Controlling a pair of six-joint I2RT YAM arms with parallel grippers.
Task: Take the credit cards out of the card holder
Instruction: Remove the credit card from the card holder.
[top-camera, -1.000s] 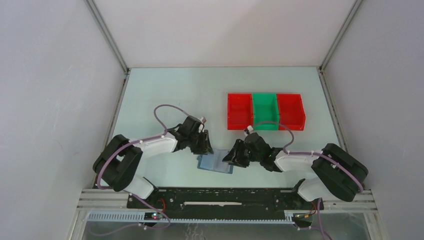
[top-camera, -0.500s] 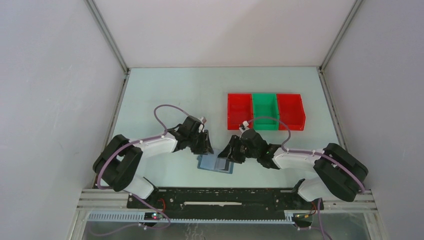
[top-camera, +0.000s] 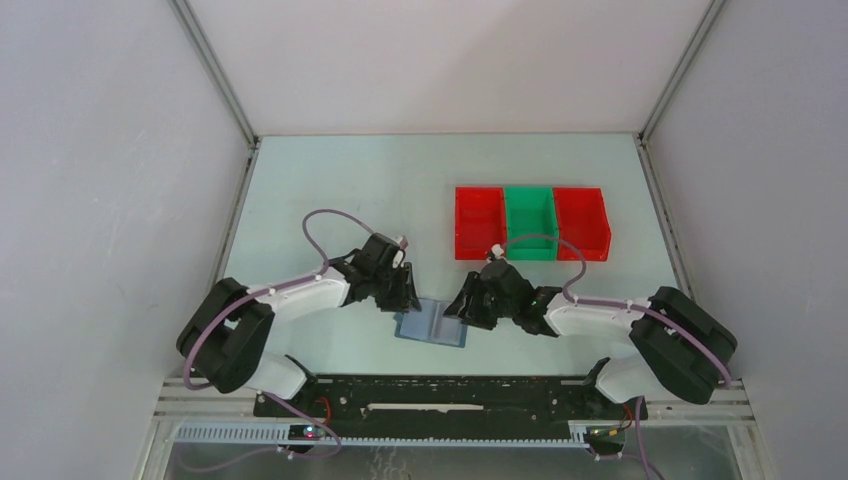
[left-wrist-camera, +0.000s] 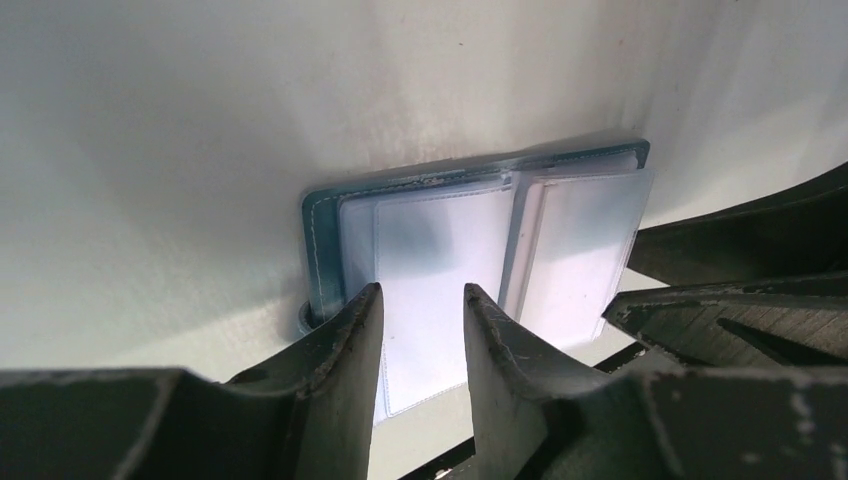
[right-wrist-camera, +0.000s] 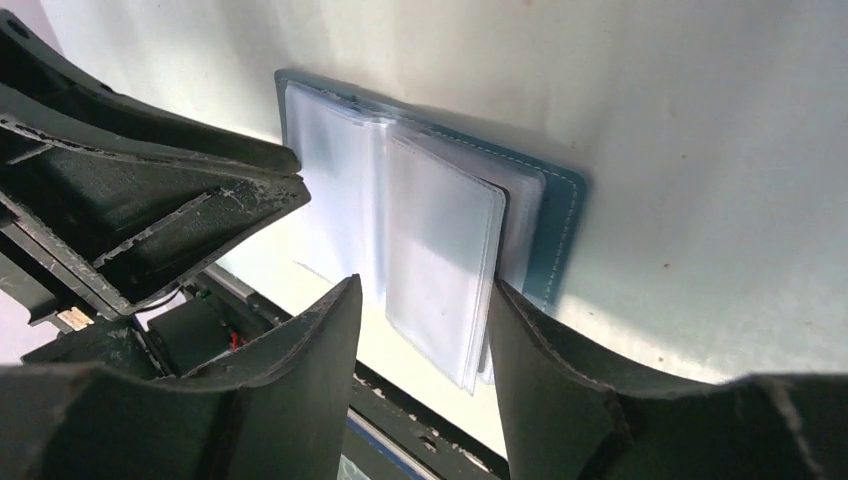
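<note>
Card holder (left-wrist-camera: 480, 250) sleeves: wrist views only

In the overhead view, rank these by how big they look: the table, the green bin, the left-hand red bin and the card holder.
1. Table, by far the largest.
2. Green bin and left-hand red bin: alike, so no ranking.
3. Card holder: looks slightly smaller, but its edges are partly covered, so this is unsure.

right gripper (top-camera: 458, 308) has stayed about where it was, over the card holder (top-camera: 431, 327); left arm (top-camera: 300, 292) shifted slightly outward.
</note>
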